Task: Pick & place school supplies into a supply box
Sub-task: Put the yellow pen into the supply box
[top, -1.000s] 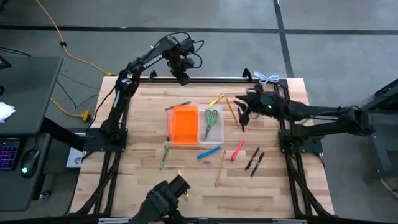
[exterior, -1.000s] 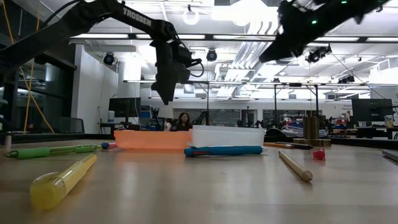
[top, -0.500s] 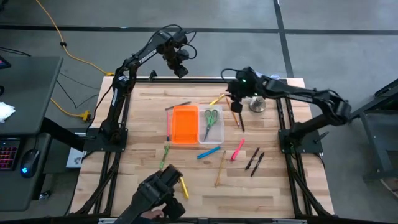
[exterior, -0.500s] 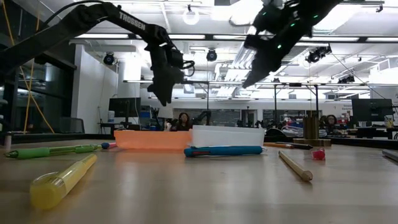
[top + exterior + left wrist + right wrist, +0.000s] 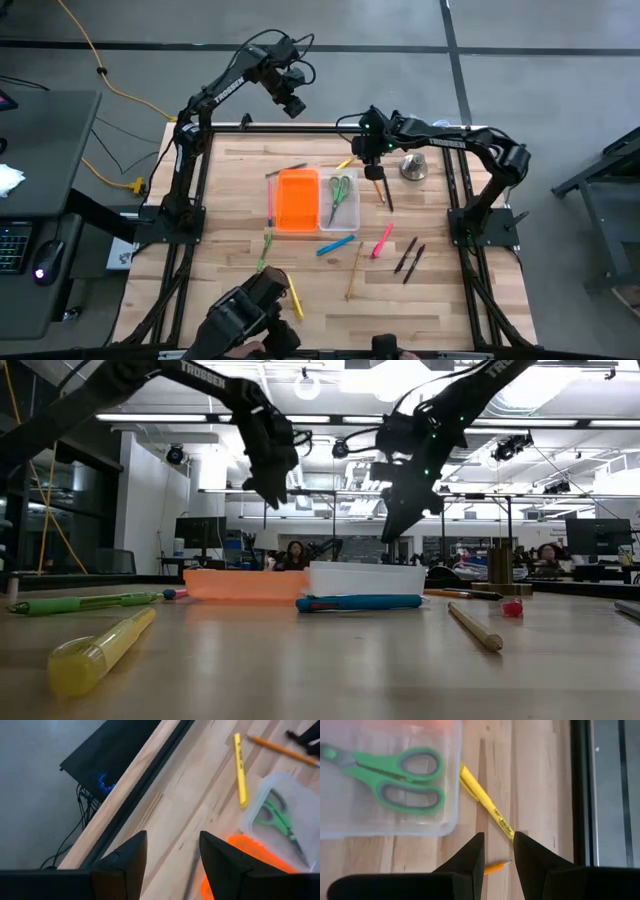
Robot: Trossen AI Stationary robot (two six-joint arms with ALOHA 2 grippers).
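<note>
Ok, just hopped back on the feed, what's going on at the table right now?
The right end effector hangs open and empty above the yellow pen beside the supply box, probably going for it. The left end effector waits open over the far table edge. Only the green scissors lie in the clear tray; the other pens and pencils are loose on the table.

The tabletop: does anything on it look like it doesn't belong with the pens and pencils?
Yes: a silver bell-shaped metal object stands near the table's far right corner, beside the right arm. It is no writing tool.
</note>
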